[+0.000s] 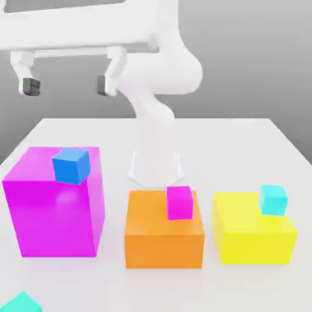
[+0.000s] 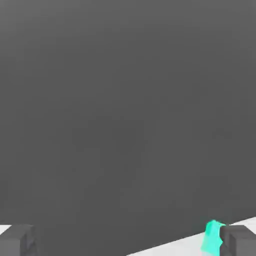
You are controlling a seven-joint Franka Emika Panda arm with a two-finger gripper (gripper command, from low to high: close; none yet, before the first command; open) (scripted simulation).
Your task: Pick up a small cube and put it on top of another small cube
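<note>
- Hanging wide open and empty: gripper (image 1: 65, 87), at ten o'clock in the exterior view.
- Lying on the table (image 1: 244, 134) at seven o'clock there: teal cube (image 1: 22, 303).

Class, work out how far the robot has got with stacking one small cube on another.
Done: only the white gripper's opening; its fingers stand wide apart.
In hand: nothing; the gap between them is empty.
Left: everything else. The small turquoise cube lies at the exterior view's lower left corner, needing grasping, lifting and placing on another small cube.
</note>
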